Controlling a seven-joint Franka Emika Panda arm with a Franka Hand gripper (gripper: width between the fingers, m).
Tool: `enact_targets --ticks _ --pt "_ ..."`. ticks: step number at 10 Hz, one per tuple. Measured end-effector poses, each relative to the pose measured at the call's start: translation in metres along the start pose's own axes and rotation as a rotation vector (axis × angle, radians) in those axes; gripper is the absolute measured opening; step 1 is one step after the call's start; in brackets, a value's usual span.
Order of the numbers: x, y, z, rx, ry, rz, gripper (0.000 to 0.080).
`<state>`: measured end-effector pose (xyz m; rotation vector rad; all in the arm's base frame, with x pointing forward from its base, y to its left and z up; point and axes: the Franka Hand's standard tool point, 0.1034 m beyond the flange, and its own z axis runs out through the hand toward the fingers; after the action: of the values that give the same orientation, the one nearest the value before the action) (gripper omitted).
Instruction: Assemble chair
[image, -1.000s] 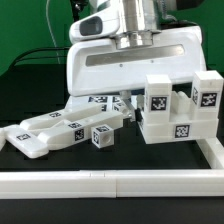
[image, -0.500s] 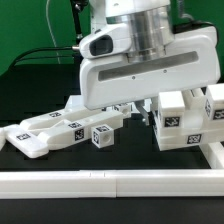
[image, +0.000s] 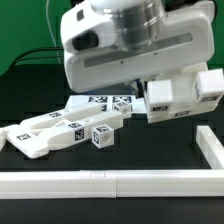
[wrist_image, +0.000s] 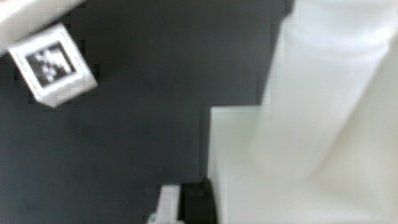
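Note:
The partly built chair, a chunky white block with tagged parts, sits tilted at the exterior view's right, just under my hand. A finger of my gripper shows below the big white hand there. In the wrist view the gripper is shut, and a dark fingertip lies against a white chair part. I cannot tell whether it holds that part. Loose tagged chair parts and a small tagged cube lie at the exterior view's left. A tagged piece shows on the dark table in the wrist view.
A long white border rail runs along the front, with a side rail at the exterior view's right. The marker board lies behind the loose parts, partly under my hand. The table is black.
My hand has turned and risen a little in the exterior view. The chair block has shifted up in that view and now sits tilted.

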<state>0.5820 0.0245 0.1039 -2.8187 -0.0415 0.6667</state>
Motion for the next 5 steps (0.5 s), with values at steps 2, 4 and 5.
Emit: enact_targets --ticks 2,4,5 --pt "-0.001 -0.005 0.006 0.028 -0.149 -0.011 0.003" --pt "-0.007 -0.006 0.013 0.051 -0.281 -0.017 0.003" --pt "-0.021 -0.003 0.019 0.012 -0.458 0.069 0.003"
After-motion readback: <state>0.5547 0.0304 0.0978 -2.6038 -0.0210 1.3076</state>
